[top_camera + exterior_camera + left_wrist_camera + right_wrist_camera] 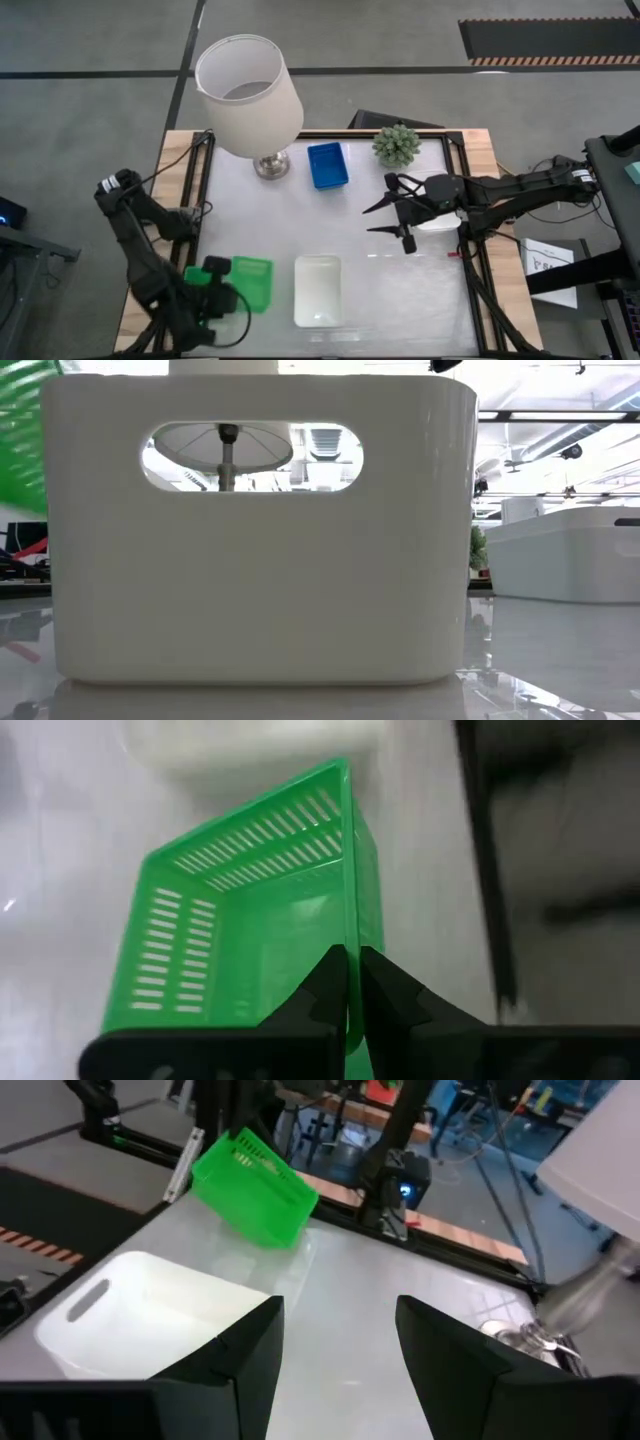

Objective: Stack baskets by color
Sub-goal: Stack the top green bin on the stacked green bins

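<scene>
My left gripper (226, 287), at the table's near left corner, is shut on a green basket (253, 281) with slotted walls; the right wrist view shows this basket (255, 1188) tilted and off the table. To its right a white basket (318, 290) rests on its bottom on the table, filling the low view (260, 530). At the far middle a blue basket (327, 165) also sits on the table. My right gripper (393, 218) hovers open over the table's right half with nothing between its fingers (340, 1345). My left gripper pinches one wall of the green basket at its rim (349, 935), one finger (318, 988) inside the basket and the other outside. It comes from the table's left, slanting downward. The basket is lifted clear of the table and tilted.
A lamp with a white shade (249, 92) stands at the far left, and a small potted plant (397, 145) at the far right. Another white basket (440, 222) lies partly under my right arm. The black frame rail (470, 260) runs along the table's right edge.
</scene>
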Controlling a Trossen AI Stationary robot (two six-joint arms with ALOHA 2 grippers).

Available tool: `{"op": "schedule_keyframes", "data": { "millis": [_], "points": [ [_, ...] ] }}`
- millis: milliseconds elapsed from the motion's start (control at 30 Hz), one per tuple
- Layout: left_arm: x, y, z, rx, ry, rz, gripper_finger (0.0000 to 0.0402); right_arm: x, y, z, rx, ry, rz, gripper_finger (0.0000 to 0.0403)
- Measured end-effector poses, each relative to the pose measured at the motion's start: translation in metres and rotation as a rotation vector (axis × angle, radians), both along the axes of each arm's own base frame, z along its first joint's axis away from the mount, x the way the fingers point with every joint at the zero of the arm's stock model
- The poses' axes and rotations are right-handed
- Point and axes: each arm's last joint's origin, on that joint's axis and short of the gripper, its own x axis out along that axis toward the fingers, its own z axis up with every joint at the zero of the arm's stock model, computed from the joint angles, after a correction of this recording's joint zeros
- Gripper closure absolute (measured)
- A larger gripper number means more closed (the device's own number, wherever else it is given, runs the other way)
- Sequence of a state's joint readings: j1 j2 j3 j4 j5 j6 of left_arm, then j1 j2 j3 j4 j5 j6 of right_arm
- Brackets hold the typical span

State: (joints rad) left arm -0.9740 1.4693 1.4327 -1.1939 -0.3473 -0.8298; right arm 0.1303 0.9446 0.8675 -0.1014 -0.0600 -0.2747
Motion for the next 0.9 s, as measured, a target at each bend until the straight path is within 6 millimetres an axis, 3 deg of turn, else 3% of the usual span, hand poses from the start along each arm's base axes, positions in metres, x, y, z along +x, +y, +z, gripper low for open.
{"op": "schedule_keyframes", "data": {
  "millis": [333,500,700,900],
  "points": [
    [-0.042,-0.014,0.007,-0.068,0.203,0.098,0.0401,0.003,0.0,-0.008,-0.009,0.001,-0.009,0.0216],
    [-0.057,-0.018,-0.006,-0.104,0.362,0.204,0.0401,0.004,0.0,-0.009,-0.011,0.007,-0.009,0.0216],
    [-0.062,-0.02,-0.021,-0.124,0.446,0.353,0.0401,0.005,0.0,-0.009,-0.014,0.008,-0.008,0.0216],
    [-0.063,-0.02,-0.034,-0.1,0.467,0.363,0.0371,0.005,0.0,-0.009,-0.01,0.01,-0.008,0.0216]
  ]
}}
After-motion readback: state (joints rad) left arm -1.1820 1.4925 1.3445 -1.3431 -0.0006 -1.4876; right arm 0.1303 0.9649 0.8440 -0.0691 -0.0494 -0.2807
